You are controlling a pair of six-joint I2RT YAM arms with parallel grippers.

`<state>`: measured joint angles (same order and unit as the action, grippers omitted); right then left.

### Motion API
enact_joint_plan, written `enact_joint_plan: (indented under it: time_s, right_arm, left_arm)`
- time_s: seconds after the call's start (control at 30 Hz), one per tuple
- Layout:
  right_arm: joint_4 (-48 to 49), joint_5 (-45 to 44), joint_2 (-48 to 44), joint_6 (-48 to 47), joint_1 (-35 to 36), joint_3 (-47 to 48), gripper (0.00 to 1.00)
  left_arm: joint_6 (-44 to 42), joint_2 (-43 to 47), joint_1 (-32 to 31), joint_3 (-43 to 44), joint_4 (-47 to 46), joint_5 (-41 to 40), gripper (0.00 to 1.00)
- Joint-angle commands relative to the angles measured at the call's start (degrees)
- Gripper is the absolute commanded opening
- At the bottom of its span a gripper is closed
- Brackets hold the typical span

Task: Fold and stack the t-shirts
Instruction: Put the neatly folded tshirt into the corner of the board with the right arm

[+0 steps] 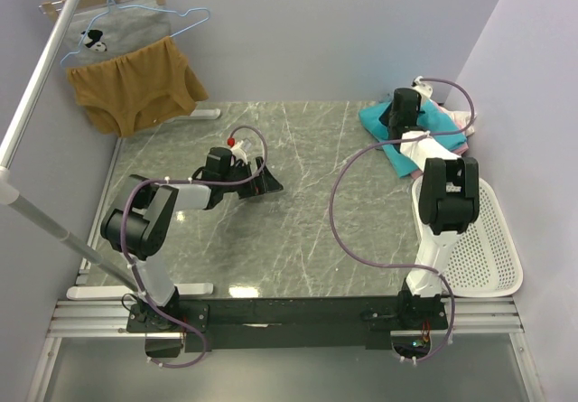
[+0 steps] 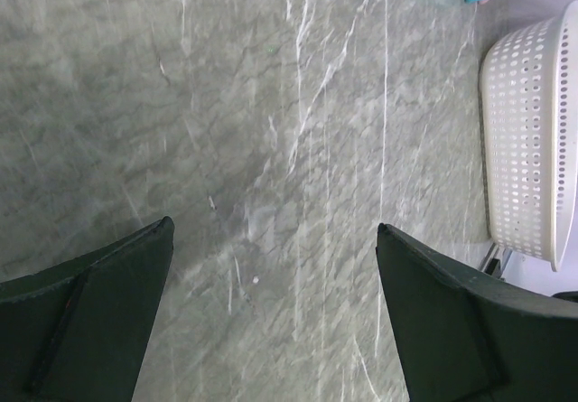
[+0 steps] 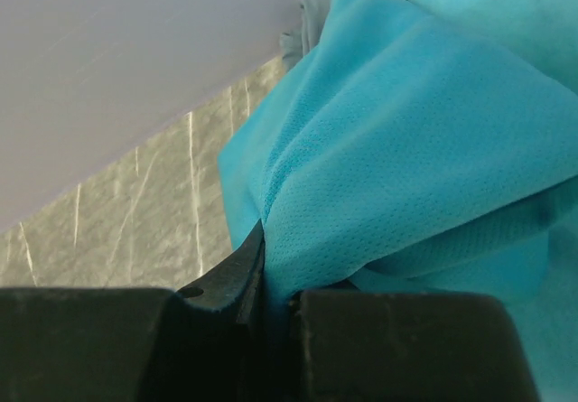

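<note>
At the table's right edge, beside the right arm, sits a white perforated basket (image 1: 492, 257), its holed floor showing. Behind it, in the far right corner, the t-shirts (image 1: 375, 120) lie heaped on the marble table (image 1: 307, 230): teal, pink and white. The right gripper (image 3: 275, 295) has its fingers pinched tight on a fold of turquoise t-shirt (image 3: 406, 149). The left gripper (image 2: 273, 229) hovers mid-table, fingers spread wide.

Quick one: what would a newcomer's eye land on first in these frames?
The right claw, pinched shut on a fold of the teal t-shirt at the far right corner of the marble table. Next, the left claw, wide open over bare tabletop left of centre, and the mustard-brown garment hung up at far left.
</note>
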<state>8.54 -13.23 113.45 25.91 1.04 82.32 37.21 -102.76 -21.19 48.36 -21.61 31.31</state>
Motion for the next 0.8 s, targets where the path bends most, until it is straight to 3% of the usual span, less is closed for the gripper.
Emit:
enact_joint_plan:
  time_s: [0.0, 0.27, 0.57, 0.77]
  right_arm:
    - [2.6, 1.8, -3.7, 3.1, -0.7, -2.1, 0.0]
    - [15.3, -14.9, -15.4, -3.0, -0.8, -7.9, 0.0]
    - [23.3, -22.2, -19.9, -13.8, -0.8, -9.4, 0.0]
    - [16.7, -22.6, -13.6, -15.6, -0.8, -6.2, 0.0]
  left_arm:
    - [0.0, -0.2, -0.2, -0.5, -2.6, 2.1, 0.99]
    - [0.1, -0.1, -0.2, 0.2, -2.5, 2.3, 0.99]
    - [0.4, -0.4, -0.2, 0.8, -2.7, 2.4, 0.99]
    - [0.5, -1.0, -0.2, 0.4, -3.1, 2.9, 0.99]
